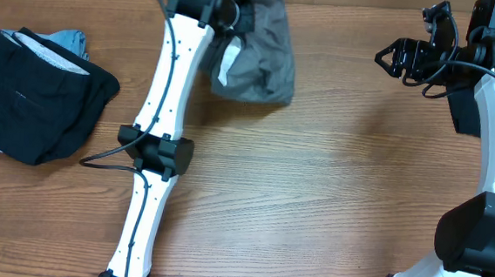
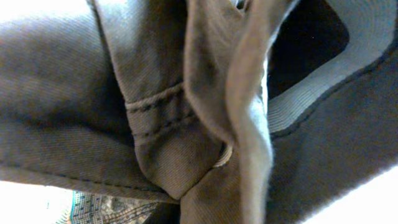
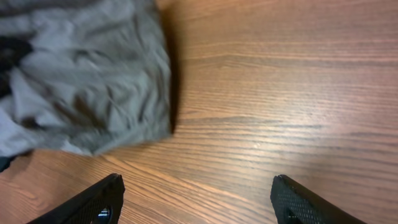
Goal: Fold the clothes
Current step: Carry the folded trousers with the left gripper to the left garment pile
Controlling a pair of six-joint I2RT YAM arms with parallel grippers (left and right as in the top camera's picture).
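The wooden surface carries one heap of clothes. By the left edge lies a folded black pile; whether it is one black garment or two cannot be told. One light-blue garment lies under it, showing at the pile's far side and again at its near left corner. Near the far edge, a little left of the middle, the single grey garment hangs from the left jaws, crumpled and wrinkled, with one small white label on its left side. Bare wood lies between the grey garment and the right edge, and a black thing lies on it near the right edge, under the right arm.

There are two arms. The left arm reaches from the near edge almost straight across to the far edge, passing between the black pile and the grey garment. Its wrist ends at the top of the grey garment. The left jaws are closed on a bunch of that grey cloth. In the left wrist view, stitched seams and folds fill the frame, and the fingers themselves are hidden.

The right arm rises along the right edge and bends inward near the far right corner. The right jaws stand wide apart above bare wood with nothing between them. The two black fingertips show at the bottom of the right wrist view, and the grey garment's edge hangs beyond them, untouched.
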